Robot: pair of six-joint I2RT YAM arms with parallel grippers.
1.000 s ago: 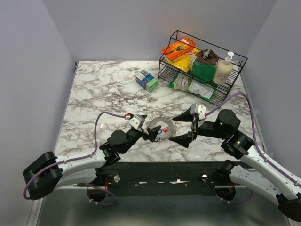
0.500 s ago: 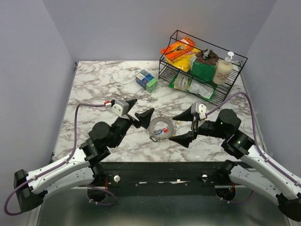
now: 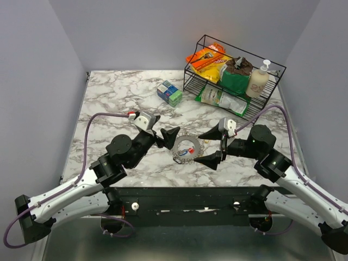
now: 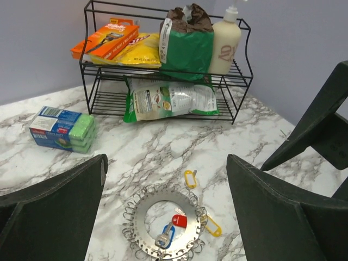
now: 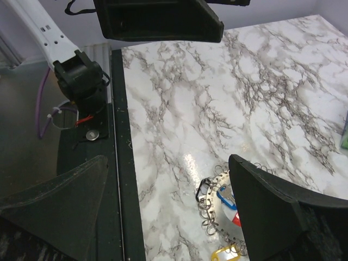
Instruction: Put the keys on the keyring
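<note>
The keyring (image 3: 186, 148) is a flat silvery ring edged with small wire loops, lying on the marble near the front edge. A blue key (image 4: 166, 236) and a red key (image 4: 179, 221) lie inside its hole. Two yellow tags (image 4: 190, 178) (image 4: 213, 227) and a black tag (image 5: 202, 186) lie at its rim; whether they hang on loops I cannot tell. My left gripper (image 3: 163, 128) hovers open just left of the keyring (image 4: 138, 215), holding nothing. My right gripper (image 3: 209, 147) stands open just right of it, also holding nothing.
A black wire rack (image 3: 234, 76) with snack packs and a soap bottle (image 3: 258, 79) stands at the back right. A blue and green sponge pack (image 3: 169, 92) lies left of the rack. The table's black front edge (image 5: 119, 163) runs close in front of the keyring.
My left arm has lifted and swung up from the front edge, its gripper now slightly farther back beside the keyring. My right gripper has hardly moved. Both stayed open.
</note>
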